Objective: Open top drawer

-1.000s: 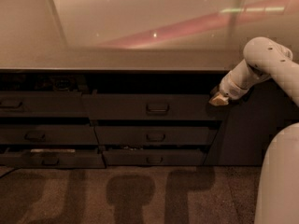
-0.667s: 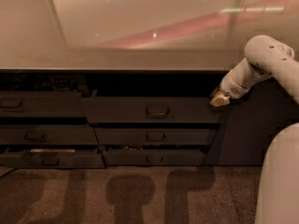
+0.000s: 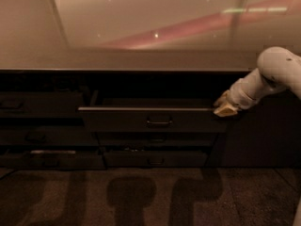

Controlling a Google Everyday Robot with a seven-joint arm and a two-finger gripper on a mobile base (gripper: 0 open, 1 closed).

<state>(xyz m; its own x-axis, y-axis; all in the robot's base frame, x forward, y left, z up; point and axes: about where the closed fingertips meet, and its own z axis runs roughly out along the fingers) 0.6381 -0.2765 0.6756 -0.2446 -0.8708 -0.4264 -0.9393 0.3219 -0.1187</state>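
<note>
The pincer (image 3: 225,108) sits at two o'clock on the top drawer (image 3: 141,120); I cannot tell if it grips. Pulling there, it could slip.

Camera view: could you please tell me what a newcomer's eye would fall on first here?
The top drawer juts out partly open, ahead of the other drawer fronts beside and below it. The white arm at the right edge stands out pale against the dark, with its hand at the drawer's right end. Above, the glossy countertop carries a reddish streak of reflected light.
</note>
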